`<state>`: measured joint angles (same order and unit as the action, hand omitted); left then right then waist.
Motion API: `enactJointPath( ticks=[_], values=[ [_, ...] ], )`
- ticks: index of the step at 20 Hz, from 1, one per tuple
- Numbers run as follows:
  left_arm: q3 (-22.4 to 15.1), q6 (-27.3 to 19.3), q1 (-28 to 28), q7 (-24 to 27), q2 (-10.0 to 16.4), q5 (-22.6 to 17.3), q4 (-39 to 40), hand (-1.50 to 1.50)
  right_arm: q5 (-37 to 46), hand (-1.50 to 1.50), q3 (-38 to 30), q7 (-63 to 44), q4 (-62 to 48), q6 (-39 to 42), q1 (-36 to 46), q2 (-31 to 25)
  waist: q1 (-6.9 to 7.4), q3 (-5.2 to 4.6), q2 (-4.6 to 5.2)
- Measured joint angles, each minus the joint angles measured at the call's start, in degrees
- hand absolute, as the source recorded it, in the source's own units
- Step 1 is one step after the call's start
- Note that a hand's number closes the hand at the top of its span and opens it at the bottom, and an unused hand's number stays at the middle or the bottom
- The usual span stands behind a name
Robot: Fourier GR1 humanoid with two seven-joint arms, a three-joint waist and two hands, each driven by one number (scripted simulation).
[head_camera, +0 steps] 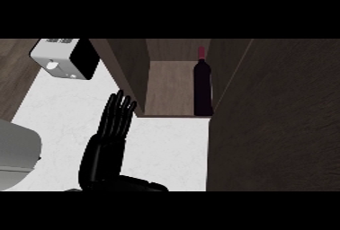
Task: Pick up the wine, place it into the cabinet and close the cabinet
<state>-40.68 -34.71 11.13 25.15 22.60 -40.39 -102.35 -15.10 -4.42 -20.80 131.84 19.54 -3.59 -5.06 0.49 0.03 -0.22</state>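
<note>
One wine bottle [203, 90] stands upright inside the cabinet [169, 90], on its floor at the right side, near the front edge. The bottle is dark with a red cap. Nothing holds it.

The cabinet has one door [279, 112], open, which fills the right of the view.

One robot hand is visible, the left robot hand [109, 134]. It is above the white table [166, 148], fingers straight and pressed together, holding nothing. The fingertips lie just beside the lower edge of the cabinet's left side wall; contact cannot be determined.

One white-and-black appliance [63, 58] sits on the table at upper left. One grey rounded object [15, 150] is cut by the left edge.
</note>
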Motion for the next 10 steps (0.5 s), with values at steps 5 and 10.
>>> enactJointPath(
  ticks=[5, 10],
  values=[
    [0.69, -2.09, -5.42, -0.99, 3.22, 1.99, -7.53, -1.5, 1.24, 1.5, 3.38, -0.99, 1.82, 4.96, -1.09, -3.19, 0.05, -0.01, 0.0],
    [3.34, -1.28, -14.13, 1.22, 8.24, 2.6, -13.24, -1.5, -0.44, 1.5, 7.84, -3.9, 3.95, 9.37, -2.28, -5.78, 0.33, -0.03, 0.03]
  ],
)
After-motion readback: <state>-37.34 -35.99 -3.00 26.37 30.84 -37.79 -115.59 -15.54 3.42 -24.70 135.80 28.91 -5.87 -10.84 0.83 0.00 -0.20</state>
